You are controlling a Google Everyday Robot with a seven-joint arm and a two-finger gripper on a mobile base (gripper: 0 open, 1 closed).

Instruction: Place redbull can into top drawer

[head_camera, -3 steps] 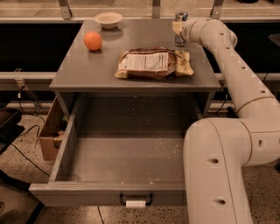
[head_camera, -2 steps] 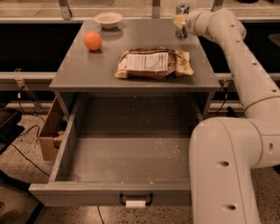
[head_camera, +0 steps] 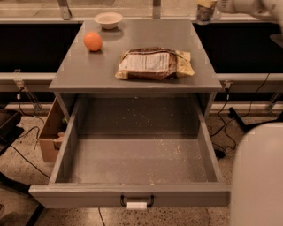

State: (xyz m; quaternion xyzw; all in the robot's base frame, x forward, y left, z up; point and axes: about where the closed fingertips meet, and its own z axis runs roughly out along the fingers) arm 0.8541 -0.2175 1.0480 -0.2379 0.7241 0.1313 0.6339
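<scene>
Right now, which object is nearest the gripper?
The redbull can, at the gripper by the table's back-right corner; the snack bag, orange and bowl lie farther left.

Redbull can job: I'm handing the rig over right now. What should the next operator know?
Gripper: at the view's top right edge, at the redbull can, by the back right corner of the table. Grip unclear.
Top drawer: pulled open, only crumbs inside.
On the table: orange, bowl, snack bag.
Done: drawer open.
Left: confirm the grasp, carry the can forward over the bag, set it in the drawer.
</scene>
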